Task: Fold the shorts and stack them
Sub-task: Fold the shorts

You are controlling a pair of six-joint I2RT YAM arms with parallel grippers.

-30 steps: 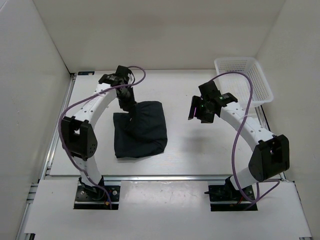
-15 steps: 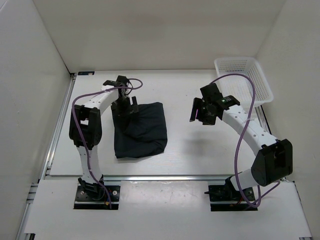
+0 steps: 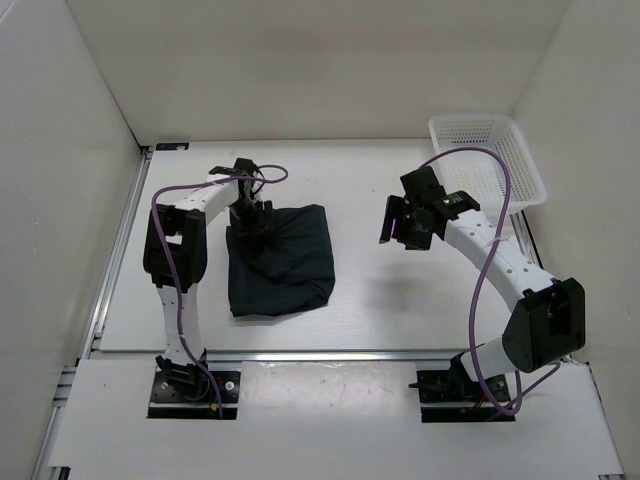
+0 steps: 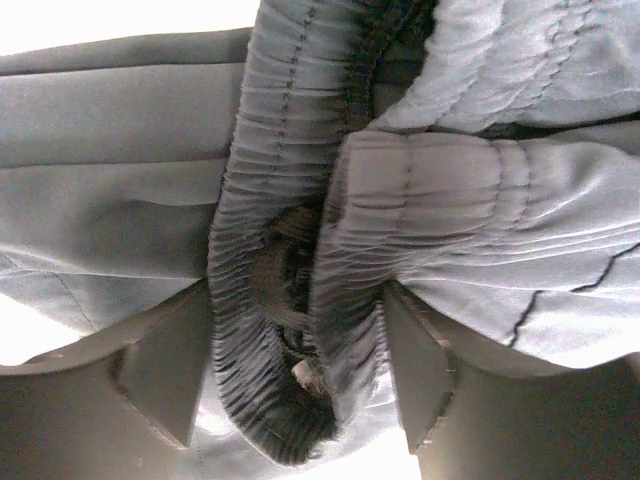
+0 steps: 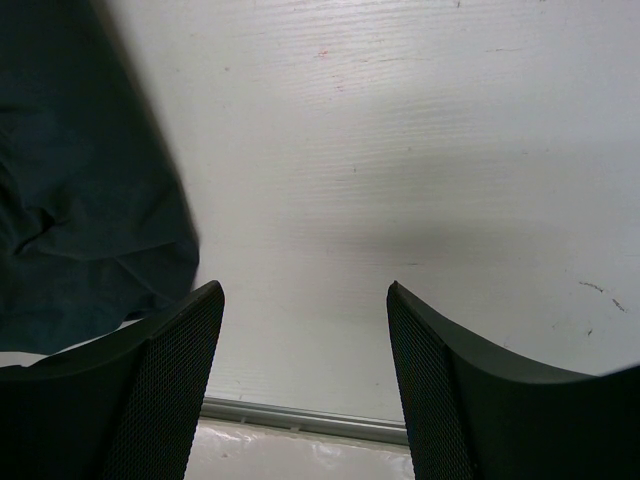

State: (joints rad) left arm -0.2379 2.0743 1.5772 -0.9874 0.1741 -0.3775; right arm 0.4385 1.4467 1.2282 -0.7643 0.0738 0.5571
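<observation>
The dark navy shorts (image 3: 285,265) lie folded into a rough square left of the table's middle. My left gripper (image 3: 255,228) is down on their upper left corner. In the left wrist view the gripper (image 4: 297,300) is open, and the gathered waistband (image 4: 270,250) is bunched between its two fingers, touching both. My right gripper (image 3: 403,228) hangs open and empty above bare table to the right of the shorts. In the right wrist view (image 5: 305,300) the shorts' edge (image 5: 80,200) shows at the left.
A white mesh basket (image 3: 480,122) stands at the back right corner. White walls close in the table on three sides. A metal rail (image 5: 300,418) runs along the table's near edge.
My left arm has swung its elbow in and brought the gripper down onto the shorts' upper left corner. The right gripper has stayed in place.
</observation>
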